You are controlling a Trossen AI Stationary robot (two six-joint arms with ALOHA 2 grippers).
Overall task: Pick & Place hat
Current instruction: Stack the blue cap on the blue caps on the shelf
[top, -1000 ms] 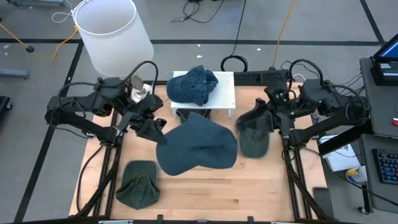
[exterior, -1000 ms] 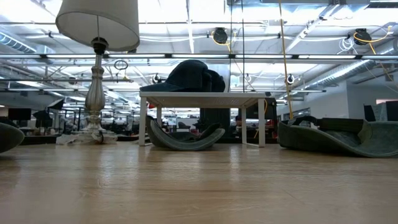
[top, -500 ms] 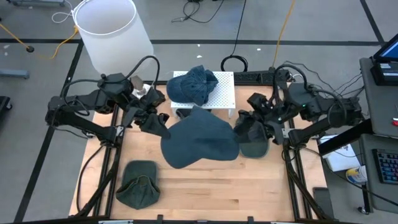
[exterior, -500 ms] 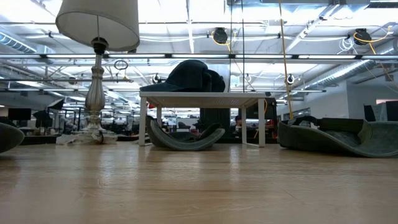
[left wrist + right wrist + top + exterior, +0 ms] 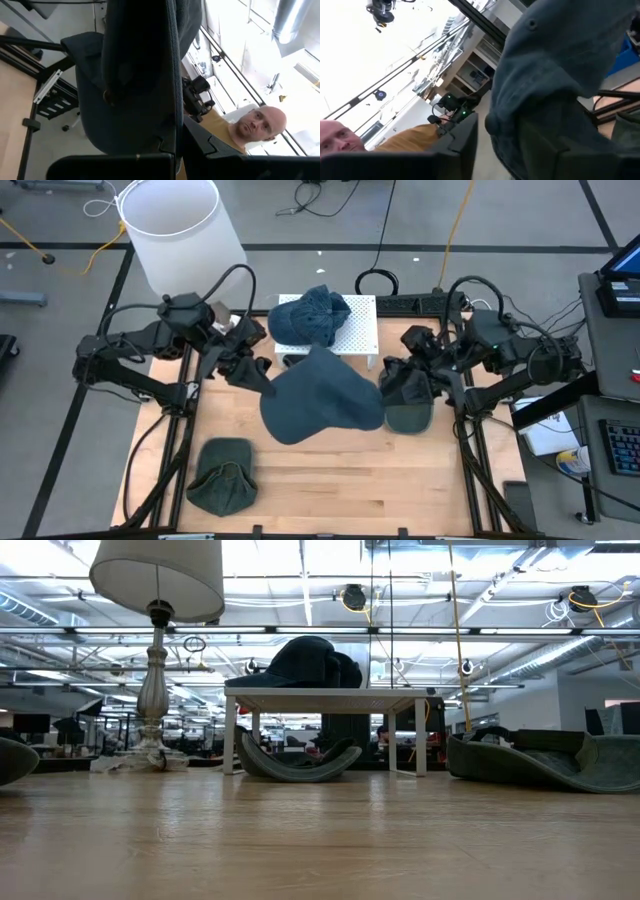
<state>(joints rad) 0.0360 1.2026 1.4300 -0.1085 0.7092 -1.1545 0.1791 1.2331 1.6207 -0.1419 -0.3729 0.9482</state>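
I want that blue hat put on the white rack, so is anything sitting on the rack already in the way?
Yes. A crumpled blue hat already lies on top of the white rack, covering its left and middle. The big blue hat hangs between the left gripper and right gripper.

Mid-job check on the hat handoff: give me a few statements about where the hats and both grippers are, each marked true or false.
1. The left gripper holds the big blue hat above the table. True.
2. The white rack has nothing on it. False: a blue hat lies on top of it.
3. The right gripper is at the big hat's edge, by a green hat. True.
4. The lamp stands at the table's near right corner. False: it stands at the far left.
5. A green hat lies at the near left. True.
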